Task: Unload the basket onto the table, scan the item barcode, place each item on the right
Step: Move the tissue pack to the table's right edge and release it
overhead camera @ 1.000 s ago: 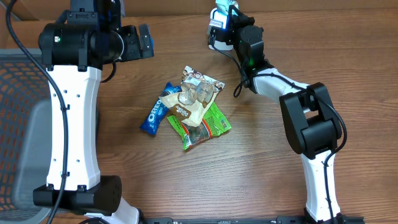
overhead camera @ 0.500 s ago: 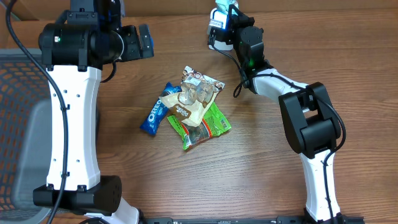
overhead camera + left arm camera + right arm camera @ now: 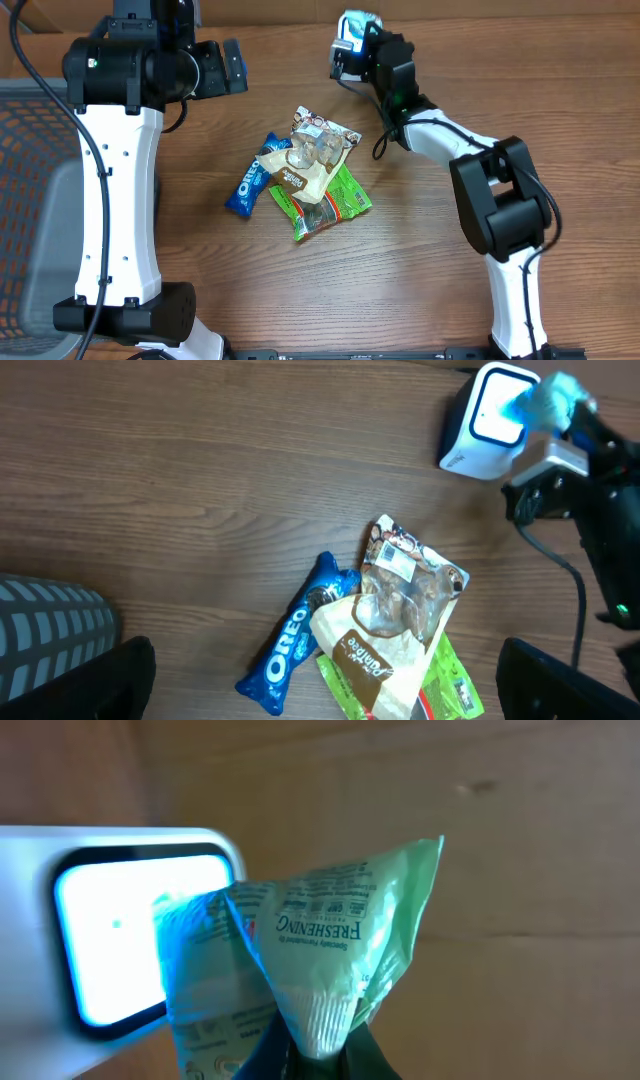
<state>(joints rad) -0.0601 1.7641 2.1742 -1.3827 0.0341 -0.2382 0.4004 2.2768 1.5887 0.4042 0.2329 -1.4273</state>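
- Your right pincer (image 3: pixel 312 1058) is pressed together on a pale green packet (image 3: pixel 300 940), pinching it at a crimped edge, over the far side of the tabletop (image 3: pixel 420 260).
- In the right wrist view the packet rises from the fingertips to a peak at the upper right. The face printed "FRESHENING" is turned to the camera, so the side facing the scanner is hidden from you.
- The packet is creased down the middle and runs out of the picture at the bottom, so you cannot tell its long axis for certain.
- Its left half covers part of the lit window of the white barcode scanner (image 3: pixel 485 418). Whether packet and window touch cannot be told.
- From overhead, the packet sits just beyond the right pincer, far and right of centre.
- Your left pincer (image 3: pixel 232 66) is spread wide and holds nothing, raised at the far left, well apart from the scanner.
- Mid-tabletop lies a pile: a blue Oreo pack (image 3: pixel 247 186) with its long axis running near-left to far-right, a beige snack bag (image 3: pixel 315 150) overlapping it, and a green pouch (image 3: pixel 340 200) underneath.
- A grey mesh basket (image 3: pixel 30 200) stands at the left edge.
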